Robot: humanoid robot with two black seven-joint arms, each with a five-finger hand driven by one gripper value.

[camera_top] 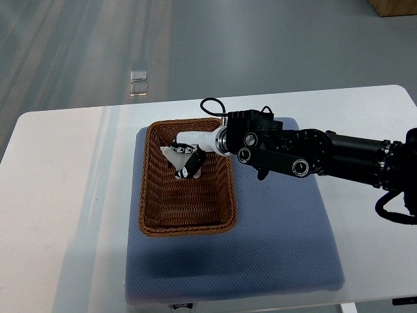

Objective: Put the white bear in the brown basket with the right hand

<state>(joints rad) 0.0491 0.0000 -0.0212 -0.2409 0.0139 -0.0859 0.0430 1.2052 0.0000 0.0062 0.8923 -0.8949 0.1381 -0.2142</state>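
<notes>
The brown wicker basket [154, 208] lies on the left part of a blue mat. My right arm comes in from the right edge, black and jointed, and reaches over the basket's right rim. My right hand [184, 160], white and black, hangs low inside the far half of the basket. White and grey shapes sit under and beside the hand, and I cannot separate a white bear from the hand itself. The near half of the basket floor shows bare weave.
The blue mat [280, 241] covers the middle of a white table [65, 195]. A small shiny object [137, 81] lies on the grey floor beyond the table's far edge. A cable loop [212, 104] sticks up at the wrist.
</notes>
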